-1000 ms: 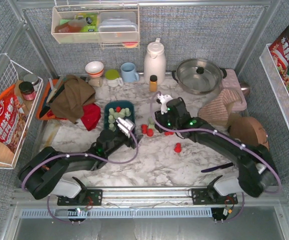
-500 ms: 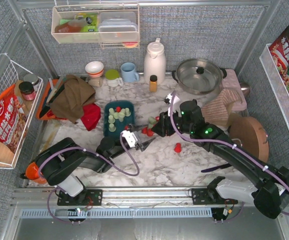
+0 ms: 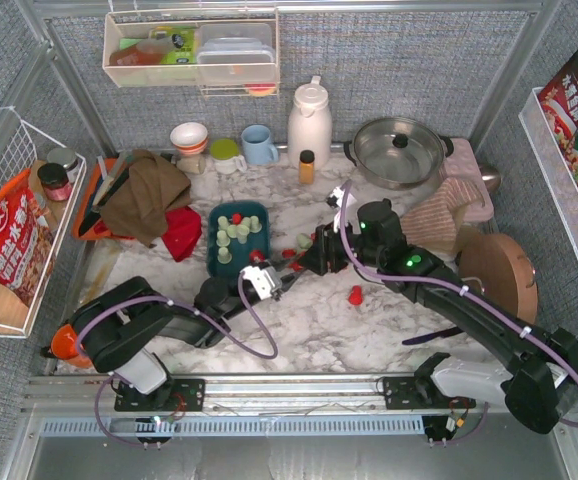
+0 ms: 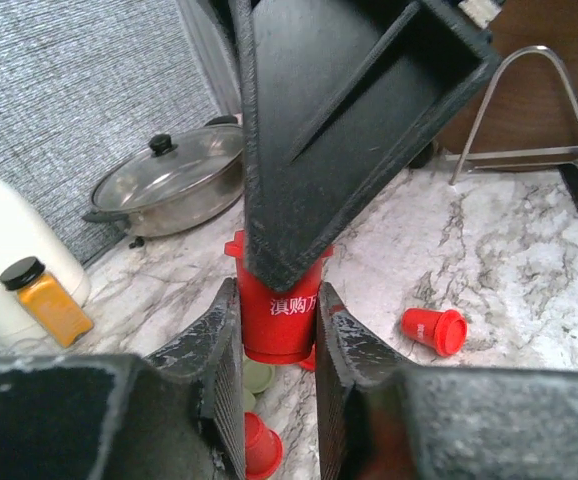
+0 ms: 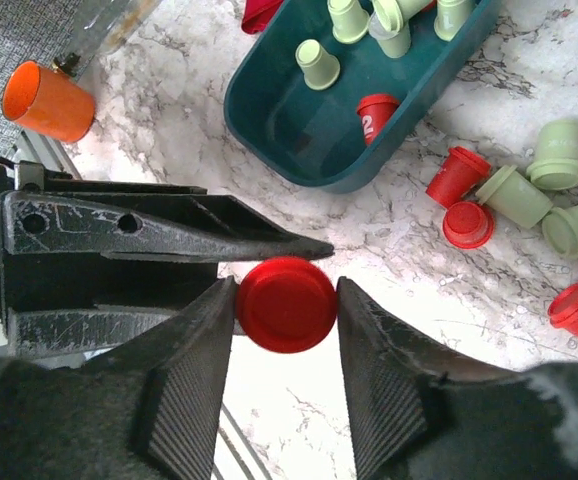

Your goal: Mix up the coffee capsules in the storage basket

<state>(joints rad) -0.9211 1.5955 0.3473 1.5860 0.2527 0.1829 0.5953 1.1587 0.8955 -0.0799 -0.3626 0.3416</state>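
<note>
One red capsule (image 4: 279, 322) hangs above the marble between both grippers. My left gripper (image 4: 277, 296) presses on its sides, my right gripper (image 5: 286, 290) is opening at its wide end (image 5: 286, 305). The two grippers (image 3: 281, 277) (image 3: 307, 263) meet just right of the dark teal storage basket (image 3: 215, 252). The basket (image 5: 269, 115) holds several mint green capsules (image 5: 319, 63) and a couple of red ones (image 5: 377, 116). Loose red and green capsules (image 5: 514, 192) lie on the table beside it, and one red capsule (image 3: 354, 295) lies apart.
Along the back stand a lidded pan (image 3: 399, 150), a white thermos (image 3: 309, 122), a black-capped bottle (image 3: 307, 166), a blue mug (image 3: 259, 145) and bowls (image 3: 189, 137). A brown cloth (image 3: 144, 195) lies left of the basket, a round wooden board (image 3: 497, 265) and a knife (image 3: 434, 335) to the right.
The left gripper has left the basket, swung right and closed on the red capsule held out by the right gripper. The right arm has risen a little.
</note>
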